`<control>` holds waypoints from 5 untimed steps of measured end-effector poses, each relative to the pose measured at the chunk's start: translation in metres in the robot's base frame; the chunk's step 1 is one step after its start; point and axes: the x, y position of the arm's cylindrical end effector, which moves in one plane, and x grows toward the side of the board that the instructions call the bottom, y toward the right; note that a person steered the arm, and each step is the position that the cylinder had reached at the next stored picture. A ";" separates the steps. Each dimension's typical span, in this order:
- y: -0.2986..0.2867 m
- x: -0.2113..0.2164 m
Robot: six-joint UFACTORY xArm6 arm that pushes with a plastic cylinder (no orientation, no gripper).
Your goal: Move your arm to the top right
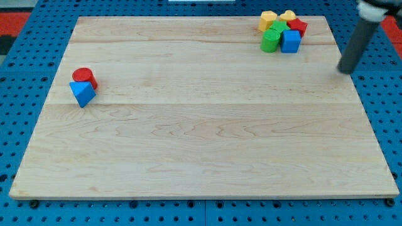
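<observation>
My tip (345, 70) is the lower end of the dark rod at the view's right, over the board's right edge, right of and a little below a cluster of blocks at the top right. The cluster holds a yellow block (267, 21), a second yellow block (287, 16), a red star-like block (297, 26), a green cylinder (271, 41), a second green block (277, 27) and a blue cube (290, 41). At the view's left a red cylinder (83, 77) touches a blue triangular block (81, 93) just below it.
The wooden board (201, 144) lies on a blue pegboard table (25, 94). A red surface (12, 22) shows at the top left corner.
</observation>
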 end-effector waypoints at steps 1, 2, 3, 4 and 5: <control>0.012 -0.071; 0.009 -0.141; 0.006 -0.150; -0.006 -0.150; -0.025 -0.150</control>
